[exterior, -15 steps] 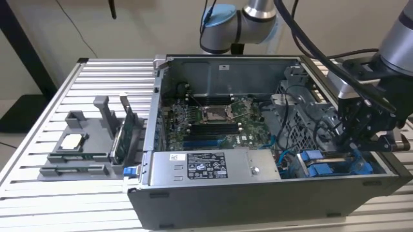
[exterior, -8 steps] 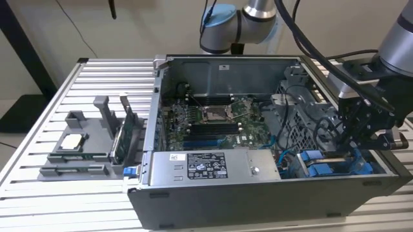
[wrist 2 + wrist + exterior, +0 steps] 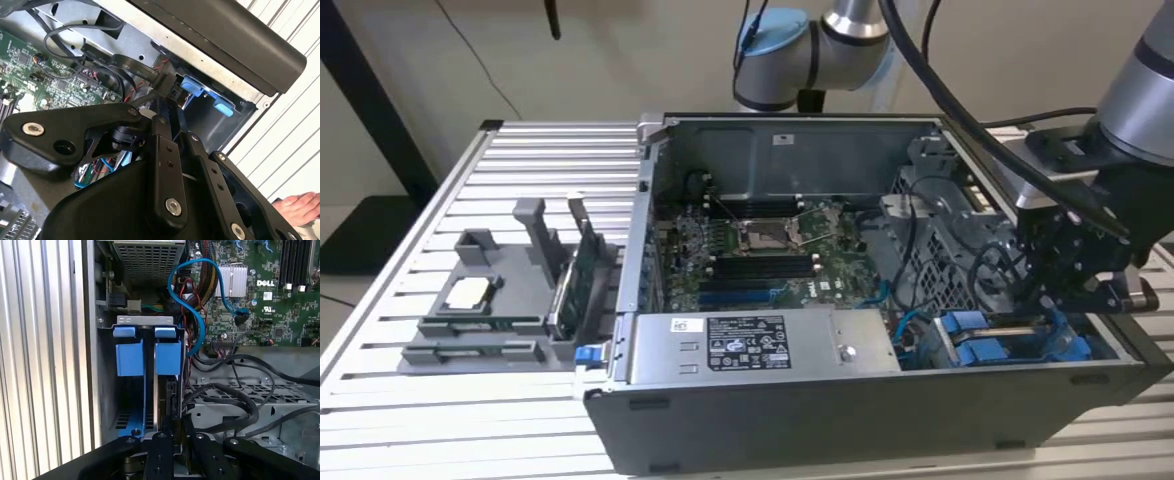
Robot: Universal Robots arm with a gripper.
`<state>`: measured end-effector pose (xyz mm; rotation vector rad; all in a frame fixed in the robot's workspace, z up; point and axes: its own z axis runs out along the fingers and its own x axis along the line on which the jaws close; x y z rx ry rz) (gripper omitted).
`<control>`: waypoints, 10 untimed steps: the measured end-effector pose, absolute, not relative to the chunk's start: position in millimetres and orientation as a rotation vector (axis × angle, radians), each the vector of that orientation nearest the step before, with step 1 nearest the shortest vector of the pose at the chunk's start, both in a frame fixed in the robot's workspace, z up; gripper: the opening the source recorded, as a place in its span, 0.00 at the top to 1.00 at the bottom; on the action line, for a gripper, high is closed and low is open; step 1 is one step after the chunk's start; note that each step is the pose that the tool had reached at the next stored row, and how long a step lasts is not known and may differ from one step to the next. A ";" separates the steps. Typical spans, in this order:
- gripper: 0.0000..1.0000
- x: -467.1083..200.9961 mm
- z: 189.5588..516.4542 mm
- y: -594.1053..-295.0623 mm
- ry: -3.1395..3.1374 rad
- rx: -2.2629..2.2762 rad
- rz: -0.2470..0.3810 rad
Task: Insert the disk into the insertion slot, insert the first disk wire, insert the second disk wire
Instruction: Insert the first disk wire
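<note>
In the exterior view your gripper [image 3: 1051, 315] hangs at the lower right of the frame, down inside the open computer case [image 3: 854, 410], among the blue parts of the drive bay. In the first wrist view you see the disk [image 3: 167, 360] seated in the insertion slot [image 3: 145, 320], its blue handle tab level with that of the neighbouring blue carrier [image 3: 129, 360] just beside it. The gripper is clamped on a black wire connector [image 3: 167, 87], which in the second wrist view sits close to the blue tabs, its flat cable leading away toward the motherboard [image 3: 761, 250]. In the exterior view the labelled power supply box [image 3: 761, 345] lies at the lower middle. A person's hand [image 3: 300, 205] is over the slatted table [image 3: 520, 160] near the case.
</note>
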<state>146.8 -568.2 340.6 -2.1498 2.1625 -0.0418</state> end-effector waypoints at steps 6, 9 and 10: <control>0.81 147.4 340.3 -568.1 2.163 -2.149 -0.042; 0.81 147.5 340.3 -568.2 2.164 -2.148 -0.042; 0.81 147.5 340.3 -568.5 2.165 -2.148 -0.042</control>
